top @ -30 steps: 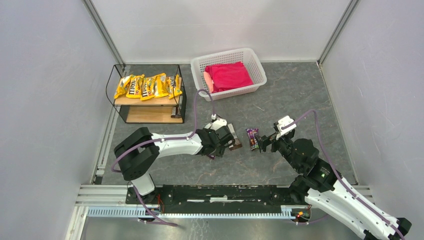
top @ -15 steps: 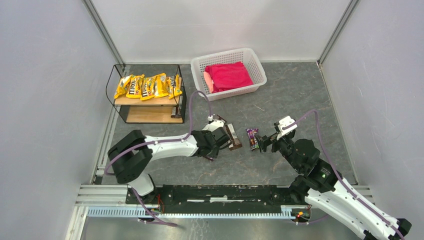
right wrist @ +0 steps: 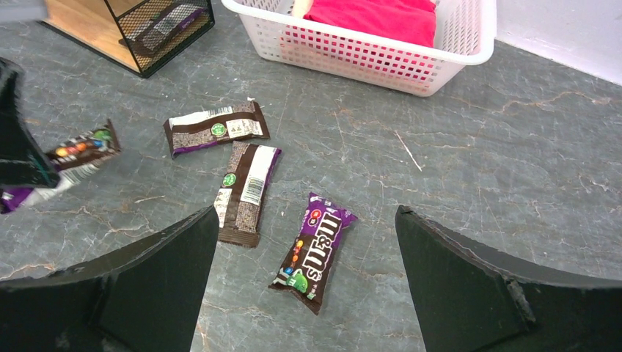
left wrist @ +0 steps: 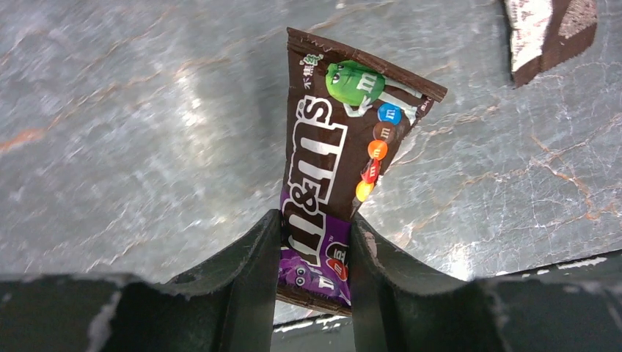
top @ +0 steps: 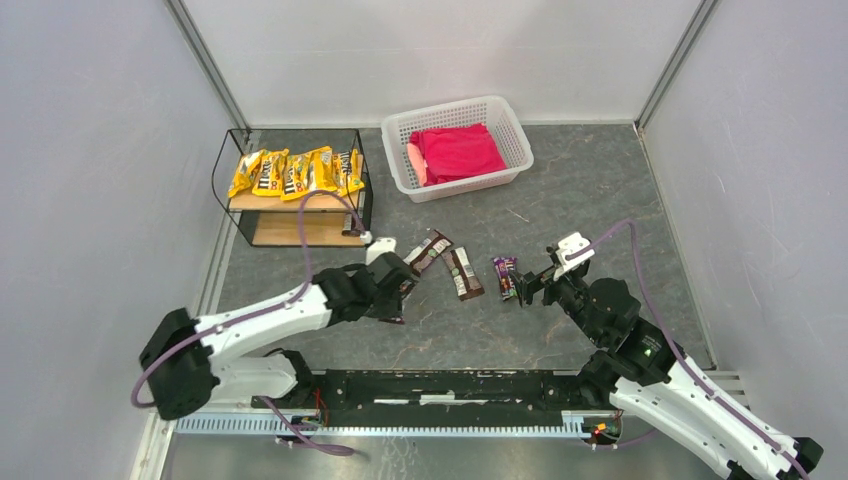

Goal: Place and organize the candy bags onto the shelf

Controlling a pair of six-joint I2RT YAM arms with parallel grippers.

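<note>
My left gripper is shut on the purple end of a dark brown candy bag, which hangs a little above the floor, left of the other loose bags. Two brown bags lie face down in the middle of the floor. A purple-and-brown bag lies beneath my right gripper, whose fingers stand wide open on either side of it, above the floor. The shelf stands at the back left with several yellow bags in a row on its top board and one dark bag on its lower board.
A white perforated basket holding a red cloth sits at the back centre, right of the shelf. Grey walls close in both sides. My left gripper is between the shelf and the loose bags.
My left gripper closed on a brown bag and carried it left and nearer, away from the two face-down bags. The right arm has stayed still.
</note>
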